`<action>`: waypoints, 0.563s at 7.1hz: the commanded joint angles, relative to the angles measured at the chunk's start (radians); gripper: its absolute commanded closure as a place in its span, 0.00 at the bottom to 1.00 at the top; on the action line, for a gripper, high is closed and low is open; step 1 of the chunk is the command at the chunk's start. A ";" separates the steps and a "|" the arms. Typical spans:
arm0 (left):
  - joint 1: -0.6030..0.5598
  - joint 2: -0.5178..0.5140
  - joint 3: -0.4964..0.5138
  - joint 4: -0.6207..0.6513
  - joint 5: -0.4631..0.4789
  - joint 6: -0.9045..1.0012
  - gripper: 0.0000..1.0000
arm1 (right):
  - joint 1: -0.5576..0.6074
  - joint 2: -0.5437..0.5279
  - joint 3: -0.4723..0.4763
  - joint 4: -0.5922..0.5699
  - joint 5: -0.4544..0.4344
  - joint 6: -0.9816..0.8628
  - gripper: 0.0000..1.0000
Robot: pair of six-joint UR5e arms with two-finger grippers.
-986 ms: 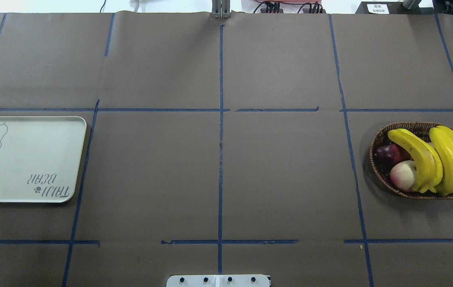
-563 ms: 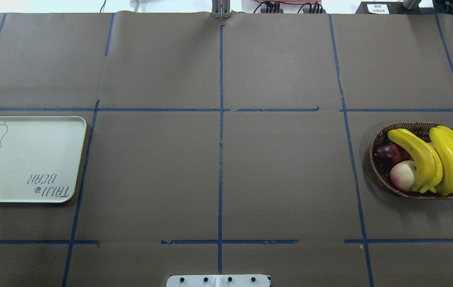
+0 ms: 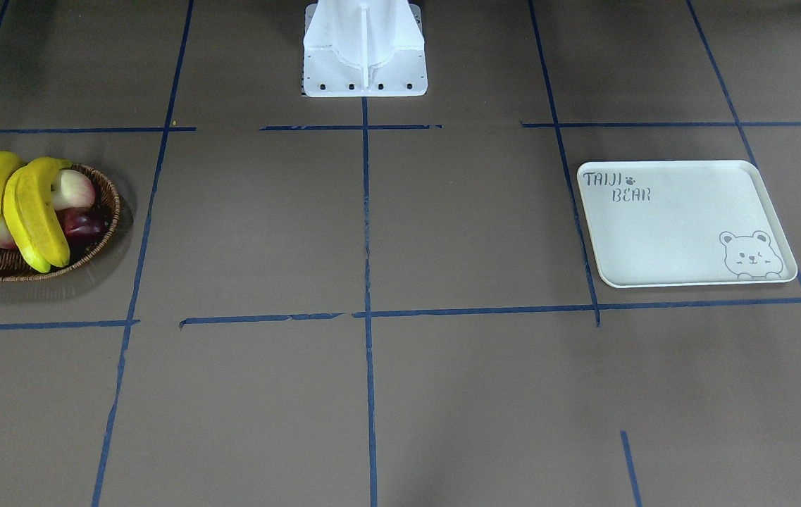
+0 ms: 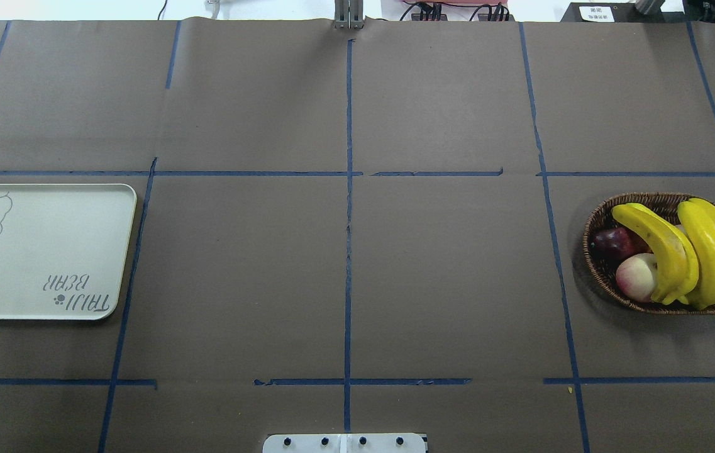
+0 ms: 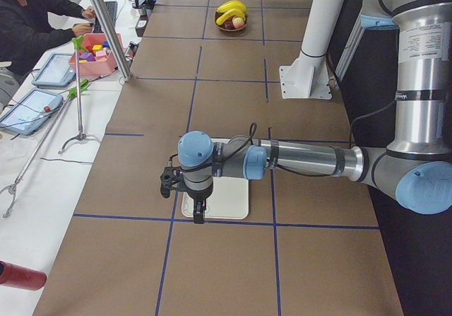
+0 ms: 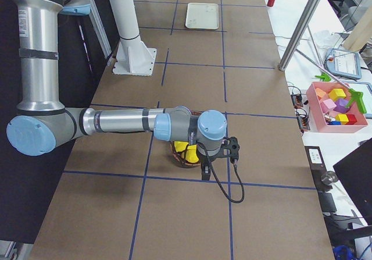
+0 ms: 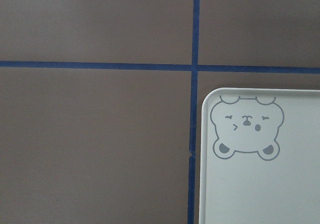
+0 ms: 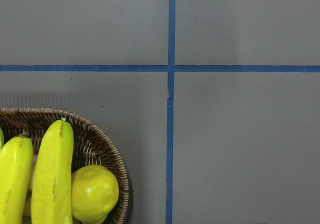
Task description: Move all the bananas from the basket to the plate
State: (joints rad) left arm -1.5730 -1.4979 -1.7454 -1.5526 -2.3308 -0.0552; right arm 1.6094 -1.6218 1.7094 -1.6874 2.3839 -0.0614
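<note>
Bananas in the basket, an arm at each end.
The bananas (image 4: pixel 697 251) lie heaped in the basket (image 4: pixel 586 242) at the table's right end, well apart from the plate (image 4: pixel 36 258) at the left. The left gripper (image 5: pixel 199 218) hangs by the plate's edge and the right gripper (image 6: pixel 204 173) by the basket's; I cannot tell how wide either stands.
</note>
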 commanded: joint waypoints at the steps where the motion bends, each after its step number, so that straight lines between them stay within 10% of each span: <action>1: 0.007 -0.013 -0.046 -0.036 -0.001 -0.011 0.00 | 0.000 0.002 0.009 0.002 0.003 -0.001 0.00; 4: 0.008 -0.021 -0.043 -0.035 -0.053 -0.012 0.00 | -0.003 0.002 0.033 -0.002 0.081 0.000 0.00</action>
State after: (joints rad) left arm -1.5655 -1.5148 -1.7922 -1.5856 -2.3454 -0.0663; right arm 1.6076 -1.6200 1.7351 -1.6882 2.4280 -0.0632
